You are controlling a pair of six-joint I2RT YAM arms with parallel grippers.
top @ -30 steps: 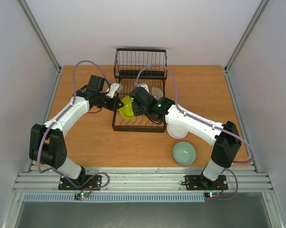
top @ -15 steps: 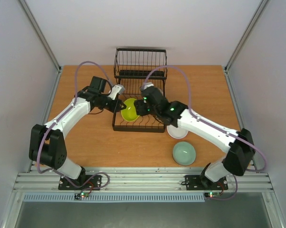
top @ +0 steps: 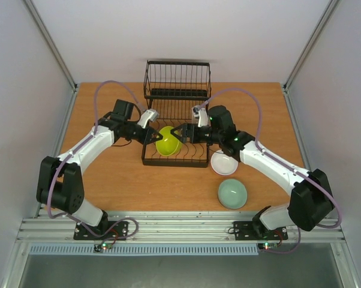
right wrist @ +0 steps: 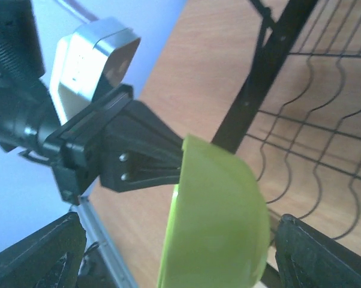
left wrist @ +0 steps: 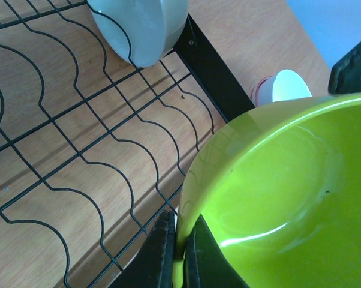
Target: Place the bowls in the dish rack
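From above only: black wire dish rack point(top: 174, 162) at mid-table, taller basket section at its far end; wooden table point(top: 108, 180) beneath; pale celadon green round bowl point(top: 232, 193) upright on the table near the right arm's base, well apart from the rack. Over the rack's near left part, yellow-green round ceramic bowl point(top: 167, 141), tipped on edge, between left pincer point(top: 151, 135) and right pincer point(top: 183, 131); impossible to tell from there whether resting on the wires.

From the left wrist: left pincer's fingers point(left wrist: 162, 252) pressed together on the yellow-green bowl's rim, one on each side of the wall; hidden from above by the right arm, a second pale celadon bowl point(left wrist: 141, 27) leaning on the rack's wavy base wires beside the frame; past that frame, on the table, small white bowl with red-orange outer wall point(left wrist: 282, 87); from above, that white bowl point(top: 223, 162) plain white inside, just off the rack's near right corner.

From the right wrist: right pincer's fingers point(right wrist: 39, 252) spread wide, one on either side of the yellow-green bowl, gripping nothing; left pincer's black tips clamped on the bowl's far rim.
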